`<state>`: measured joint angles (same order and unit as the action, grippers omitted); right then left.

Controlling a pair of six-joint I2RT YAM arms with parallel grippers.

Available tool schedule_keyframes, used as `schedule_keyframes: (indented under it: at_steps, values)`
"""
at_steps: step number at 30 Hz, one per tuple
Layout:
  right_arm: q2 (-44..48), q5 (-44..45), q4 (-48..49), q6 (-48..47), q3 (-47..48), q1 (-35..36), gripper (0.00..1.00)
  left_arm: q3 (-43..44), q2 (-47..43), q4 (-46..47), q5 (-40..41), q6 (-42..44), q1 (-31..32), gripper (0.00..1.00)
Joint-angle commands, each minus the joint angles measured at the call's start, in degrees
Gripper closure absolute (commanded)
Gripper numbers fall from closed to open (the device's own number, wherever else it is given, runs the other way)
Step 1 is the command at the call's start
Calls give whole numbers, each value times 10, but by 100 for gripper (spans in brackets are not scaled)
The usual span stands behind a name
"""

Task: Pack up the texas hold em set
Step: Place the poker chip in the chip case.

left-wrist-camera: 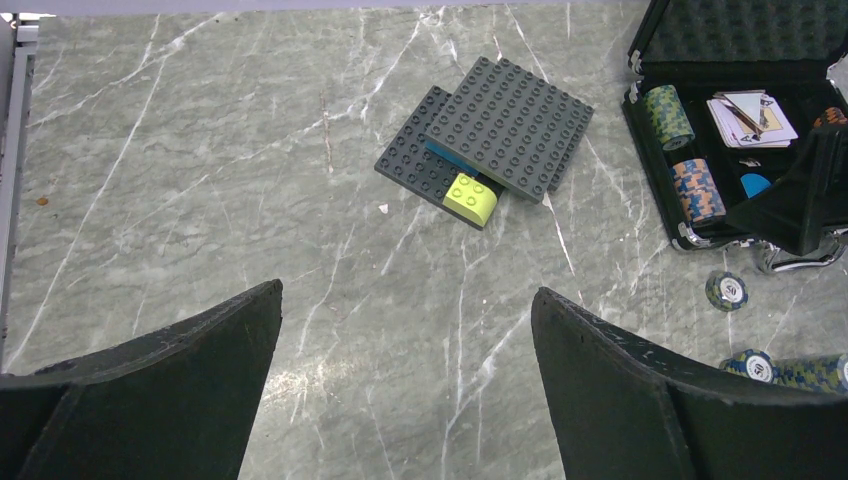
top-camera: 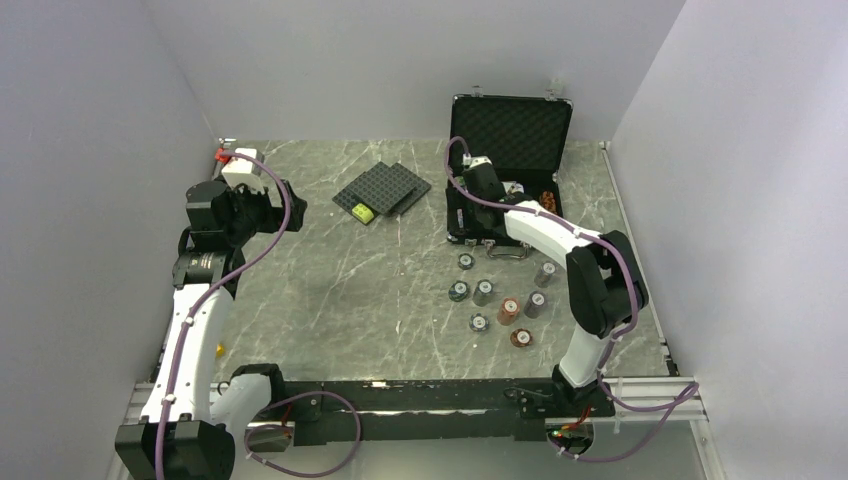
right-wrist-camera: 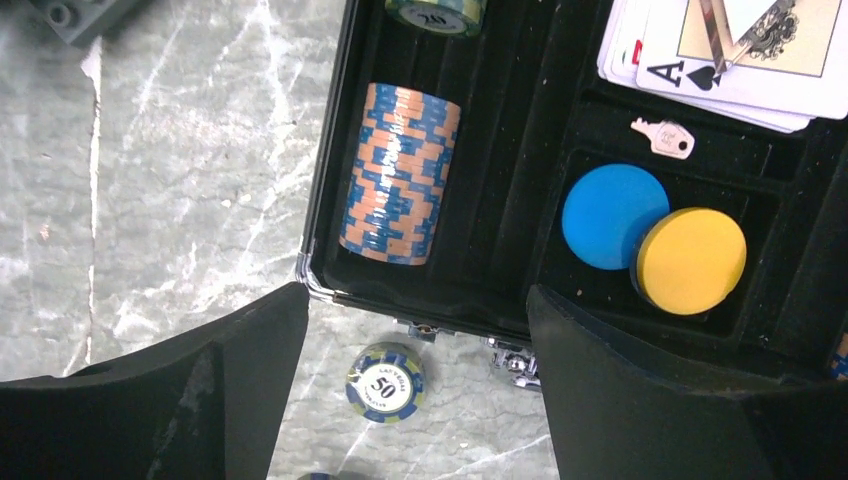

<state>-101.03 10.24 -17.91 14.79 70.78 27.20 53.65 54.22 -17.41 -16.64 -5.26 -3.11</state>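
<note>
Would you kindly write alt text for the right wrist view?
The open right gripper hangs above the front edge of a black foam-lined briefcase holding a stack of orange-and-blue poker chips, a round blue disc, a round yellow disc and playing cards. One green "50" chip lies on the grey marble table.

A round green-and-blue poker chip (right-wrist-camera: 385, 383), lying on the grey marble table (right-wrist-camera: 150, 200) just near of the black silver-edged briefcase (right-wrist-camera: 322, 200), reads "50". Inside the briefcase, the top white playing card (right-wrist-camera: 740, 50) shows "A" to the left of a black spade.
</note>
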Motion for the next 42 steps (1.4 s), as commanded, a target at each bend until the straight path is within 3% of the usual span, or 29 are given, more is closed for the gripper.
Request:
schedule_keyframes:
  at_steps: [1, 12, 42]
  values:
    - [-5, 0, -25, -12, 0, 1, 16, 2, -3, 16, -6, -4, 3, 2]
    - [-31, 60, -27, 3, -7, 1, 19, 1, -3, 17, -6, -4, 3, 2]
    - [-101, 104, 53, 23, 31, -17, 24, 2, -3, 17, -7, -3, 2, 2]
